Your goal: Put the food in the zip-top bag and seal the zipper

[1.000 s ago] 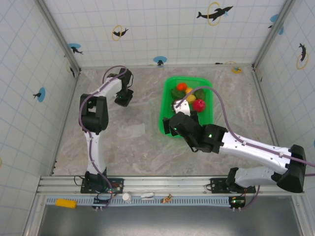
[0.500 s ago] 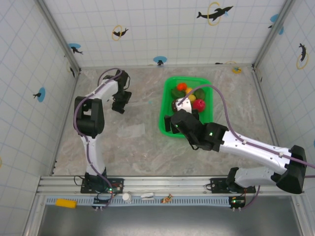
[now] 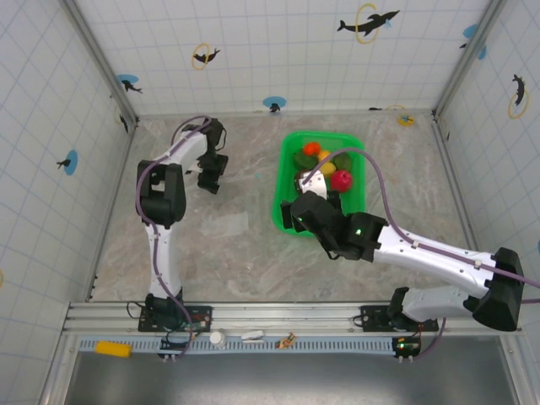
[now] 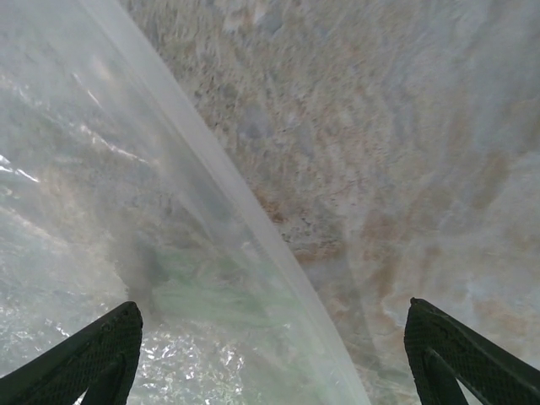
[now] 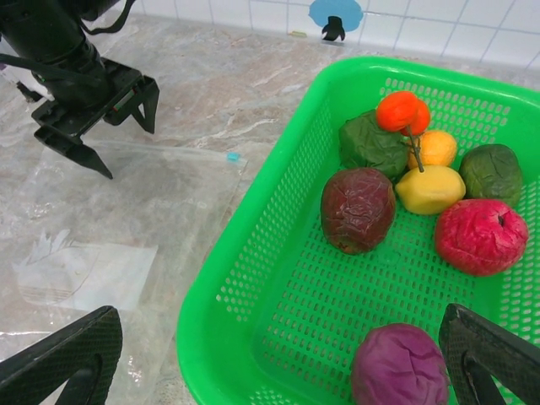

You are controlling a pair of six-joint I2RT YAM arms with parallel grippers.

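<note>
The food lies in a green basket (image 5: 253, 245): a maroon piece (image 5: 358, 209), a magenta one (image 5: 398, 367), a red one (image 5: 481, 236), a yellow one (image 5: 430, 189), two orange ones (image 5: 402, 111) and two dark green ones (image 5: 371, 143). The clear zip-top bag (image 5: 126, 228) lies flat on the table left of the basket. Its pale zipper (image 4: 228, 186) carries a teal tab (image 5: 232, 157). My left gripper (image 5: 131, 152) is open just above the zipper edge and grips nothing. My right gripper (image 5: 278, 371) is open and empty over the basket's near left corner.
The basket (image 3: 278, 190) stands right of centre on the marble table, with the bag (image 3: 221, 224) and left gripper (image 3: 209, 179) to its left. My right gripper (image 3: 295, 211) hovers at its near edge. Tiled walls close three sides.
My left gripper's jaws have opened wide and it has shifted slightly over the bag's zipper edge. The right arm has hardly moved.
</note>
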